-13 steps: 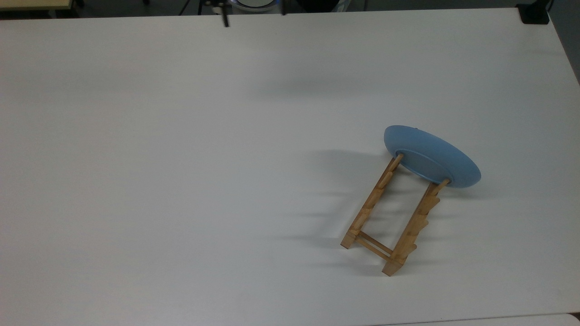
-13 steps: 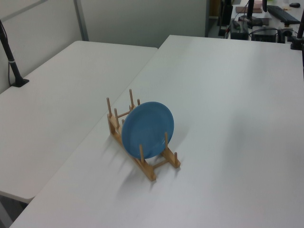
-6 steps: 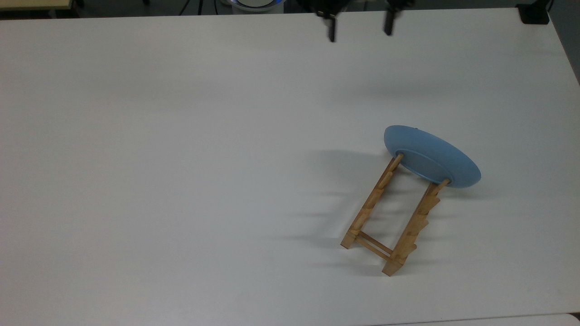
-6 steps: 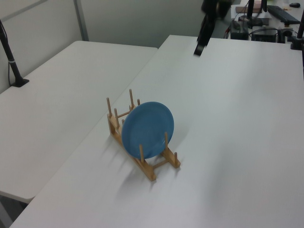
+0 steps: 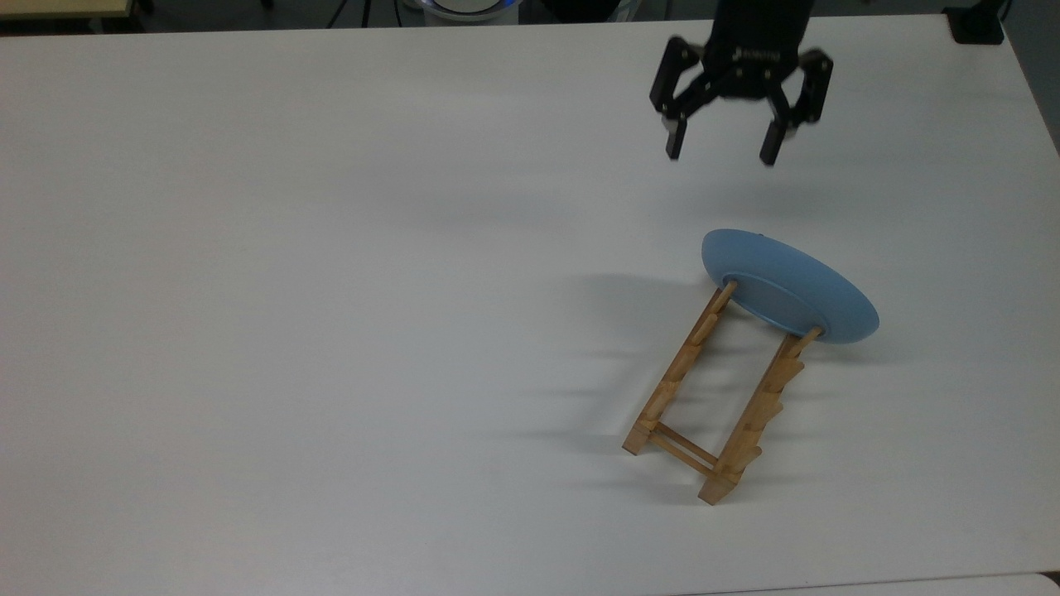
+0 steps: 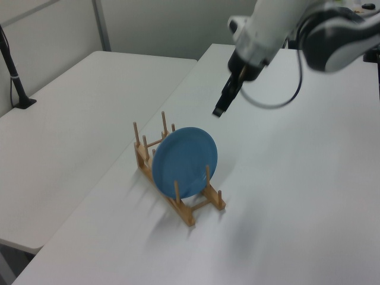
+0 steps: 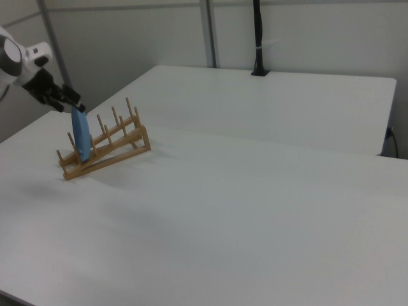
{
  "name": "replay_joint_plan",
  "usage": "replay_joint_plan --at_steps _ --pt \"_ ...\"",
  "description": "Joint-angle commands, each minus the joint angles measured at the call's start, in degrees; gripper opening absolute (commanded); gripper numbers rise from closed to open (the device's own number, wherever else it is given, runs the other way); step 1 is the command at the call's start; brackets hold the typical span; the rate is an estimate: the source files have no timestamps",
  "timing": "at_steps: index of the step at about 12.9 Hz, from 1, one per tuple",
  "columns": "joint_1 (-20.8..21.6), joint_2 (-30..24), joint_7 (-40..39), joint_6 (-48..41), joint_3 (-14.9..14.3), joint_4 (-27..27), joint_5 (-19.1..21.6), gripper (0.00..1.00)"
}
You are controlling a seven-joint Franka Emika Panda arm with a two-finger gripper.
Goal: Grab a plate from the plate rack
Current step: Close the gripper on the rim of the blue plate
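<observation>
**Gripper open above the table, plate seated in the rack**

Your gripper hung with its two black fingers spread wide apart and nothing between them. In the top view it sat toward the upper right of the white table, above the plate in the picture and well apart from it. The fingertips pointed down the top view, toward the plate's upper edge.

In the left view you could see the white arm reaching in from the upper right, with a black finger angled downward above and just to the right of the plate. A dark cable looped below the arm's wrist. No part of the gripper touched the plate or the plate rack.

The plate stood on edge in the plate rack, leaning slightly, held at one end of the rack. In the top view that was the rack's upper end, with the foot ring facing down the rails. In the left view its blue face looked toward the camera, with two pegs in front of it and the taller pegs behind it.

In the right view the plate appeared nearly edge-on near the left end of the rack, and your gripper was close above its top edge.
</observation>
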Motion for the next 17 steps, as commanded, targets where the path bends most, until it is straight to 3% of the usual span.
replay_joint_plan --at_steps 1,4,8,12,14,15,16,17 --pt "2.18 6.63 10.89 1.86 -0.42 2.43 -11.23 1.0" --pt "3.06 8.14 12.86 1.86 -0.42 2.52 -13.46 0.99" --pt "4.02 9.9 14.78 1.78 -0.42 3.13 -14.59 0.46" --pt "4.39 11.04 18.57 1.86 -0.42 3.22 -18.99 0.37" --pt "4.73 11.74 18.83 1.86 -0.42 3.22 -19.43 0.28" --pt "5.0 11.75 18.83 1.86 -0.42 3.22 -19.7 0.19" --pt "5.09 11.75 18.75 1.86 -0.42 3.22 -19.7 0.04" --pt "5.09 11.66 18.83 1.78 -0.42 3.22 -19.7 0.01"
